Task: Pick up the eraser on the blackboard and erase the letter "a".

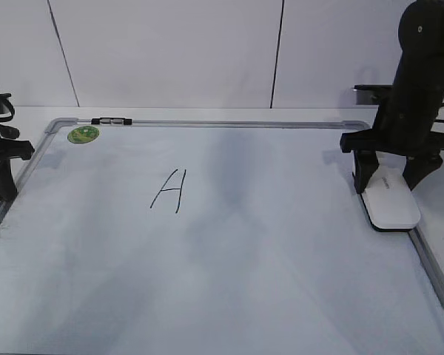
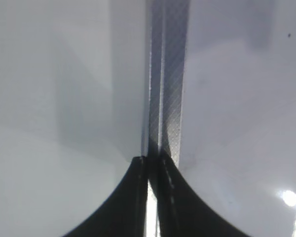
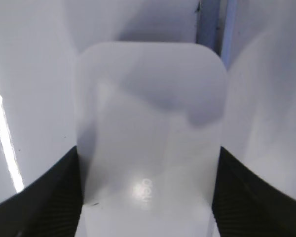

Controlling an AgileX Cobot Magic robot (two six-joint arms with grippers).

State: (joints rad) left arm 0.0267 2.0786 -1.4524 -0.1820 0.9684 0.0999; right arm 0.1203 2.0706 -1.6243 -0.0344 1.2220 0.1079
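The blackboard (image 1: 244, 259) is a white dry-erase board with a grey frame and a green sticker (image 1: 83, 134) at its far left corner. Only a tall capital "A" (image 1: 170, 191) shows on it; the small letter "a" is not visible in any view. The white eraser (image 1: 392, 200) lies flat at the board's right edge. My right gripper (image 1: 388, 185) straddles its far end. In the right wrist view both fingers of the gripper (image 3: 148, 197) press against the sides of the eraser (image 3: 148, 123). My left gripper (image 1: 0, 170) is shut and empty (image 2: 152, 160) above the board's left frame (image 2: 167, 74).
A small black clip (image 1: 111, 120) sits on the board's far frame rail. The board's surface shows faint grey smudges. A white wall stands close behind the table. The right arm's dark body rises above the eraser.
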